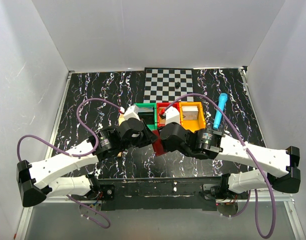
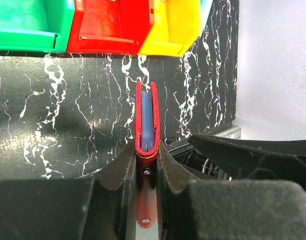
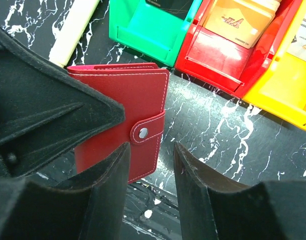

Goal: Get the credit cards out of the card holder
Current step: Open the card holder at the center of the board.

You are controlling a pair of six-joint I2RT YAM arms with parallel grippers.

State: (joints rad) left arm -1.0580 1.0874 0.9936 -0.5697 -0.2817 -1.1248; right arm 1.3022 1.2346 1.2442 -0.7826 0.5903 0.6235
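Observation:
The card holder (image 3: 123, 100) is a dark red case, closed by a snap strap (image 3: 143, 132). It stands on edge above the table, and my left gripper (image 2: 146, 150) is shut on its middle. In the left wrist view the card holder (image 2: 146, 120) is seen edge-on, with blue layers between its red covers; whether these are cards I cannot tell. My right gripper (image 3: 150, 160) is open just in front of the holder's strap side, touching nothing. From above, the card holder (image 1: 158, 146) shows between both grippers. Loose cards lie in the red bin (image 3: 238, 20) and the yellow bin (image 3: 303, 45).
Green (image 1: 145, 112), red (image 1: 164, 107) and yellow (image 1: 190, 120) bins stand in a row just behind the grippers. A checkerboard mat (image 1: 168, 84) lies at the back. A blue tube (image 1: 220, 110) lies at the right and a cream stick (image 3: 73, 30) beside the green bin.

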